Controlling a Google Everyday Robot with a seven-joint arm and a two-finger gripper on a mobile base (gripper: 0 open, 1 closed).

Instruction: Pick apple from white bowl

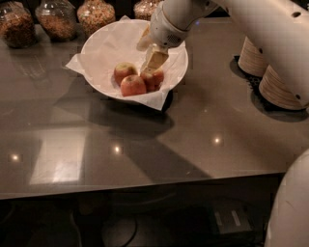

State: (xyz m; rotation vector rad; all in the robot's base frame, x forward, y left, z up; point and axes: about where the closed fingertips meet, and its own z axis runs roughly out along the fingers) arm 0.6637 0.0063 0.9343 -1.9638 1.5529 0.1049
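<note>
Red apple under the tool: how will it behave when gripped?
Round and probably smooth, the apple may roll or slip. It touches another apple, which might get nudged. The tool hangs just over it inside the white bowl.

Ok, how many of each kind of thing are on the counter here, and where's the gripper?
Apples: 3
White bowl: 1
Glass jars: 4
Stacks of tan paper bowls: 2
Total: 10
The gripper hangs in the bowl over the rightmost apple.

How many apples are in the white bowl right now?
3, in the white bowl: left apple, front apple, right apple under the hand, which could hide another.
</note>
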